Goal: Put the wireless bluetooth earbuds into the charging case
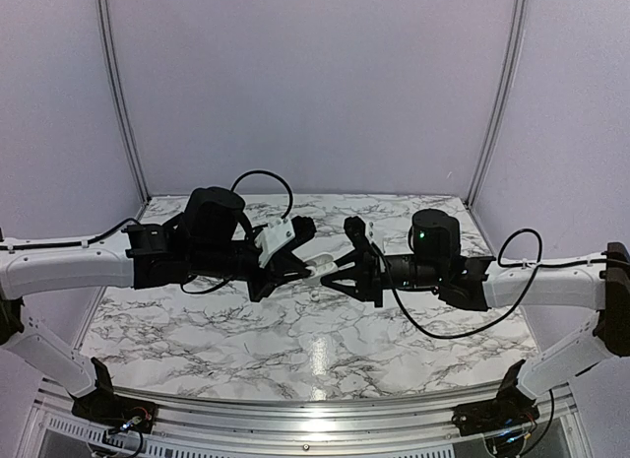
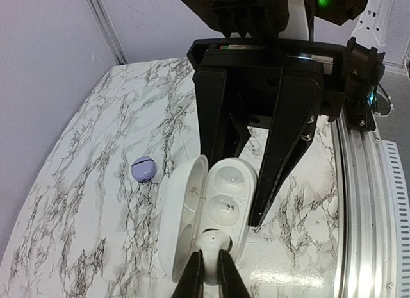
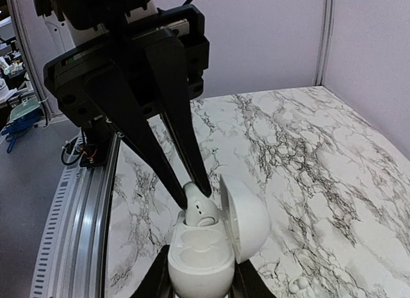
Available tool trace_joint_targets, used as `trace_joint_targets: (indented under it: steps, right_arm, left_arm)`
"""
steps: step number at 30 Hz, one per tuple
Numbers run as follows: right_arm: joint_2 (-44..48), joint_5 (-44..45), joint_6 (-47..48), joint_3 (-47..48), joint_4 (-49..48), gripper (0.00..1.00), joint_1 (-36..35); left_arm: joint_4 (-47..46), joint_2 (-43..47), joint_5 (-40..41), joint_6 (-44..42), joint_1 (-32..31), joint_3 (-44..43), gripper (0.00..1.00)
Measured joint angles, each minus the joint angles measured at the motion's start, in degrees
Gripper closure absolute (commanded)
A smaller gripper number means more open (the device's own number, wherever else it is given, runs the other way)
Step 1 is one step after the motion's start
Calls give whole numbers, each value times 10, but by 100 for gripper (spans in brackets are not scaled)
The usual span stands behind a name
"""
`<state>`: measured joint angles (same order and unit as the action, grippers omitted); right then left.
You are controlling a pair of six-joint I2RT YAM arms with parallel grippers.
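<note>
Pinching a white earbud [image 2: 211, 239] in our clenched left gripper [image 2: 210, 258], we hold it at the left-arm end of the open charging case [image 2: 234, 182], which our right gripper [image 3: 200, 279] grasps; the socket seems just below.

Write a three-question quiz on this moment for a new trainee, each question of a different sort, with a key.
1. Multiple choice: what does the right gripper hold?
A) the open white rounded plastic charging case
B) a lilac earbud
C) nothing
2. True or false: the small lilac-grey earbud lies inside the case.
3. Fill in: the left gripper pinches a small white ____ right at the open case.

Key
1. A.
2. False: it lies on the marble tabletop, apart from the case.
3. earbud.
</note>
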<state>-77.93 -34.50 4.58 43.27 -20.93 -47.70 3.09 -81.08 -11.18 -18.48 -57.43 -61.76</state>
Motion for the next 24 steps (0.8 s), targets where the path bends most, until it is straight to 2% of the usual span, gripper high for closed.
trace_joint_targets:
  steps: [10,16,24]
  right_arm:
    - [12,-58,0,-21,-24,100,2]
    - [16,-99,-12,-27,-49,100,3]
    - [16,-131,-29,-27,-69,100,5]
  left_arm:
    - [8,2,-112,2,20,0,98]
    - [0,11,-152,1,20,8,98]
    - [-9,18,-177,2,20,12,82]
